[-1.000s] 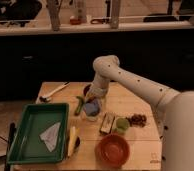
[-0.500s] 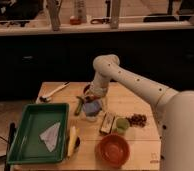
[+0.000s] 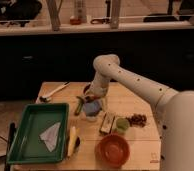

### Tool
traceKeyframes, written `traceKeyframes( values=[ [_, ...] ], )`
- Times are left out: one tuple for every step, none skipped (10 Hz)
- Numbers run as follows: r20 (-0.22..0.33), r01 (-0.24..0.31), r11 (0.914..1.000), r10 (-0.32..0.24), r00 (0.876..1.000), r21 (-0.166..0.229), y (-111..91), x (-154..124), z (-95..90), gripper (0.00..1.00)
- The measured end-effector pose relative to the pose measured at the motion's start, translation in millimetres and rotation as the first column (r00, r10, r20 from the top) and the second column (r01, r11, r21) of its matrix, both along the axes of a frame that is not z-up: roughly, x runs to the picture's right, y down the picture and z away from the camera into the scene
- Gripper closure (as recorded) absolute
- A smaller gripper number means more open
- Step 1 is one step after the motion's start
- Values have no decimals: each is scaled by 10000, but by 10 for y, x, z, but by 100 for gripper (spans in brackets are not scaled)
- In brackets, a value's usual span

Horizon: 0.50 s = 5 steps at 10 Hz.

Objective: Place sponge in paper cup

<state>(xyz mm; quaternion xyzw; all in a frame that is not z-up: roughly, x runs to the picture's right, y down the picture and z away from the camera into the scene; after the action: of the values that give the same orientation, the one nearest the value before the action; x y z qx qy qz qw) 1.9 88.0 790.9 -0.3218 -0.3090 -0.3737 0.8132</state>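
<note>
gripper [image 3: 92,101] hung low at table centre, hold unclear | sponge [image 3: 93,108] directly beneath it, apparently over paper cup [image 3: 92,116] | risk: off-centre release could catch sponge on rim, tipping cup

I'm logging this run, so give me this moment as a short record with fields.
pincer: low over the table's middle, at the end of the white arm
sponge: blue, right under the pincer; hold unclear
paper cup: not clearly visible
green tray: front left, white paper inside
orange-red bowl: front centre
banana: beside the tray's right edge
table: wooden
</note>
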Motion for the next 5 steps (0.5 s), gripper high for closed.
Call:
traceKeyframes(
  values=[
    [15,-6,10000,6,10000,-1,2,4,-9,20],
    [30,-24,10000,24,10000,15,0,7,-18,20],
    [33,-59,10000,59,10000,57,-8,16,-28,20],
    [19,-65,10000,65,10000,58,-7,24,-34,20],
    [24,-68,10000,68,10000,55,-7,19,-42,20]
  ],
)
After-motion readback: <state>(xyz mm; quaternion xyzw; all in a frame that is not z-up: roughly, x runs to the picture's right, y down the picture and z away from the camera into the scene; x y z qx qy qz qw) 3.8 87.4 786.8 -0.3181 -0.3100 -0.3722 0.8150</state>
